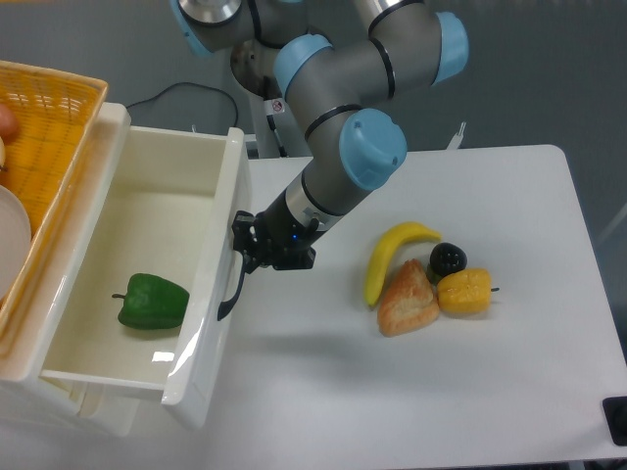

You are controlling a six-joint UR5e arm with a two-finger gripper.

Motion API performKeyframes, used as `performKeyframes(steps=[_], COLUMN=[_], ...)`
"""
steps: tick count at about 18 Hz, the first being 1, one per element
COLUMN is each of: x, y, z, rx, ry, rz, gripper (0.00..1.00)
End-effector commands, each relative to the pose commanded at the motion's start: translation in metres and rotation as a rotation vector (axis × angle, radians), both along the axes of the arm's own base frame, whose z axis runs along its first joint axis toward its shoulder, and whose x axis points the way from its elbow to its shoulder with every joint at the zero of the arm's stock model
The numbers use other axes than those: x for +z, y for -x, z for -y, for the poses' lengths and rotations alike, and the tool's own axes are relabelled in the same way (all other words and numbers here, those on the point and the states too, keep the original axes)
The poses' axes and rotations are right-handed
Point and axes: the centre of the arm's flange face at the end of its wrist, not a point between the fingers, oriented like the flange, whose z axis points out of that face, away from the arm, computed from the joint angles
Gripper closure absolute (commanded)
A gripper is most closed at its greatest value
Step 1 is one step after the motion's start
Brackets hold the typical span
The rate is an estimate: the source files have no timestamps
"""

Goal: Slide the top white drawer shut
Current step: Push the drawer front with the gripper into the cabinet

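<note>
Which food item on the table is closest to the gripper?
The curved yellow banana; the bread piece, black fruit and yellow pepper lie farther right of the gripper.

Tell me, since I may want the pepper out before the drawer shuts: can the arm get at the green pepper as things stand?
Probably yes. The green pepper lies uncovered in the top white drawer, open from above. The tool sits at the dark handle outside, so it must lift over the front panel.

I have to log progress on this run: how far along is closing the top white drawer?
Partly done. The end effector is pressed against the front panel of the top white drawer, by its dark handle. The drawer is still well open, with the green pepper visible inside. Most of the slide remains.
</note>
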Motion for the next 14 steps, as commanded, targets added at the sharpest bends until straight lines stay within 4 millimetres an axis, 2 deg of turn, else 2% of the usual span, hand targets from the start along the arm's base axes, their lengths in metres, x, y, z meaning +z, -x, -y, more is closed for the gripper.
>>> performKeyframes(steps=[14], x=[0.004], y=[-0.040], z=[-0.021], rx=[-0.059], ry=[-0.012], rz=[0.013], gripper=[0.94])
